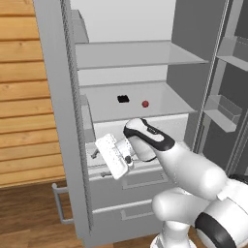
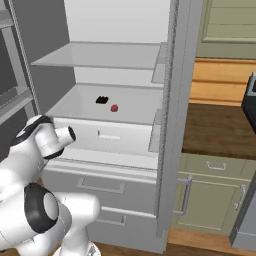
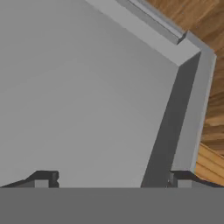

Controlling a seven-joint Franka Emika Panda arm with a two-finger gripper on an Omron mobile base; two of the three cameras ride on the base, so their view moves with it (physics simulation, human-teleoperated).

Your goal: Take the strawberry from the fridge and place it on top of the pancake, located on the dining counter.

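Red berry: the strawberry (image 1: 145,103) was tiny and round, and it sat on a grey shelf (image 1: 164,99) in the middle of the fridge (image 1: 58,97). Nothing was touching it.
Black thing: a small flat black object (image 1: 123,99) lay near the berry on the same shelf, a little to its left in the left base view. It was not part of the job.
Fridge: the doors stood open, so the shelves and the two bottom drawers showed. A white drawer (image 2: 107,136) sat just under the berry's shelf.
Gripper: the gripper (image 3: 111,177) was wide open and held nothing. In the hand view its two dark tips stood far apart, pointing at a plain grey wall of the fridge, with wood floor off to one side.
Arm: the hand hung low in front of the drawers, below the berry's shelf and well apart from the berry.
Done: the fridge was open and the robot was parked right in front of it.
Left to do: I think almost all of it. The hand had to go up to the shelf, close on the berry, carry it to the dining counter and set it on the pancake.
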